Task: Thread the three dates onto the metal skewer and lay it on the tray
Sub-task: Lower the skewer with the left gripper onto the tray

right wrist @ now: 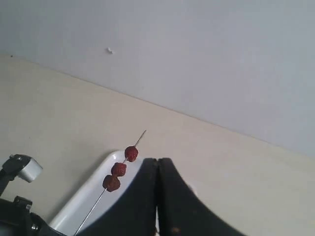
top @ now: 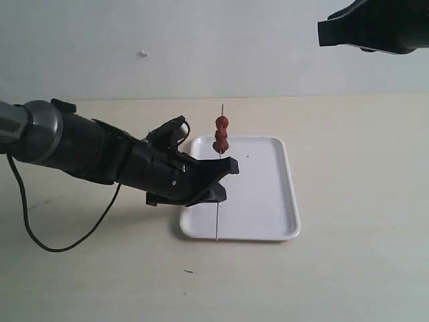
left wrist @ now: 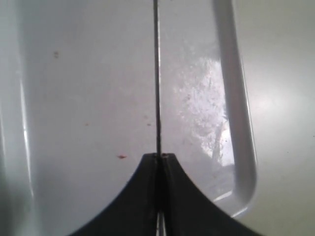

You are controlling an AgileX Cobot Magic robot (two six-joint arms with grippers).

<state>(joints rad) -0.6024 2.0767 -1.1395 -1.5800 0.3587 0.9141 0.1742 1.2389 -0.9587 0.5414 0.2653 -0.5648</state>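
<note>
The three dates [top: 220, 134] sit threaded in a row near the far end of the metal skewer [top: 218, 218]. They also show in the right wrist view as the dates [right wrist: 118, 169] on the skewer [right wrist: 91, 211]. My left gripper [top: 222, 180] is shut on the skewer around its middle and holds it lengthwise over the left part of the tray [top: 268, 201]. In the left wrist view the skewer [left wrist: 156, 73] runs straight out from the closed gripper [left wrist: 160, 156] above the tray [left wrist: 74, 98]. My right gripper [right wrist: 157, 160] hangs high at the top right [top: 323, 33], shut and empty.
The tray stands on a pale beige table [top: 362, 268] with a light wall [top: 201, 47] behind it. A black cable [top: 67, 241] loops from the left arm across the table at the left. A few dark specks mark the tray floor [left wrist: 120, 157].
</note>
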